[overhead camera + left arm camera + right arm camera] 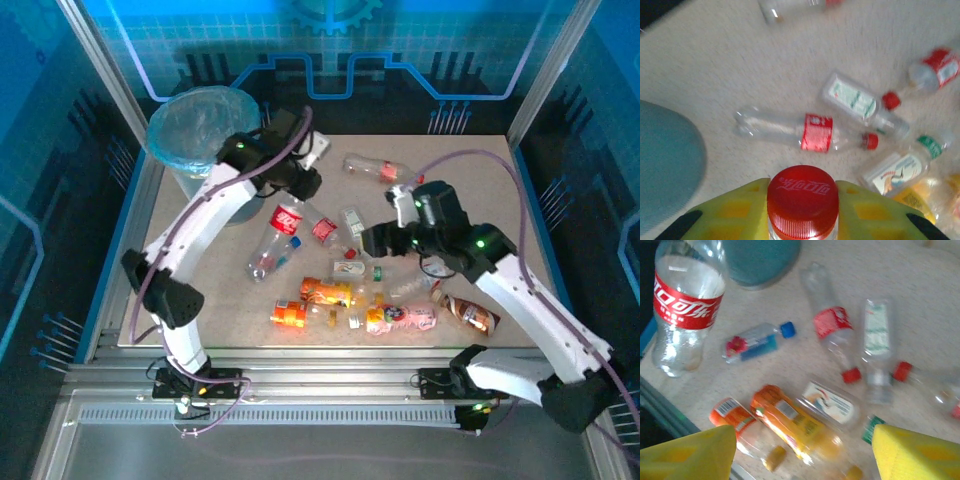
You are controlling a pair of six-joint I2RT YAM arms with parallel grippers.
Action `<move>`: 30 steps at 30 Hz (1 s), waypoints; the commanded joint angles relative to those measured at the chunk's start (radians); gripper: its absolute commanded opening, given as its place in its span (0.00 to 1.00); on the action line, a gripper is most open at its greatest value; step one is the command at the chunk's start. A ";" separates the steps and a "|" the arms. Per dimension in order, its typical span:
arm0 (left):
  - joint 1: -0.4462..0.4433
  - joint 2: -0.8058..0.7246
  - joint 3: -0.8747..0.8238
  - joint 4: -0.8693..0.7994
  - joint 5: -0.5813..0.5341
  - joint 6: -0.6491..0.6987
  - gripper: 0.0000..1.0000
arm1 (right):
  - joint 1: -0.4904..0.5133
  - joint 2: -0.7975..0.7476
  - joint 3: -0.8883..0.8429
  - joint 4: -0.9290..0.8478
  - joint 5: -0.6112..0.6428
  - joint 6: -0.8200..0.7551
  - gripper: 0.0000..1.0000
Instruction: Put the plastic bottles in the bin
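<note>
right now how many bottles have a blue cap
1. The blue-capped bottle lies on its side beside the cola bottle that the left end effector holds. Others may be hidden under the arms.

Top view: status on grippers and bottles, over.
Left gripper shut on red-capped bottle, beside bin. Right gripper open above bottle pile. Nothing seen blocking bin.

Bin [185, 178] far-L corner; bottles [325, 292] centre, to R
</note>
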 commanded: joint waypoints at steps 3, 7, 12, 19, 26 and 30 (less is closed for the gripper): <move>0.074 -0.118 0.103 0.114 -0.111 -0.045 0.00 | 0.139 0.197 0.249 0.077 0.033 -0.019 0.74; 0.174 -0.167 0.147 0.229 -0.121 -0.069 0.00 | 0.209 0.350 0.448 0.074 0.037 -0.072 0.75; 0.296 -0.194 0.162 0.385 -0.122 -0.085 0.00 | 0.251 0.500 0.655 0.065 0.045 -0.101 0.74; 0.398 -0.191 0.169 0.644 -0.124 -0.143 0.00 | 0.306 0.663 0.885 0.016 0.035 -0.127 0.74; 0.473 -0.121 0.161 0.837 -0.184 -0.154 0.00 | 0.331 0.730 0.974 -0.028 0.025 -0.137 0.74; 0.515 -0.047 0.159 0.867 -0.190 -0.197 0.00 | 0.334 0.727 0.967 -0.028 0.028 -0.138 0.74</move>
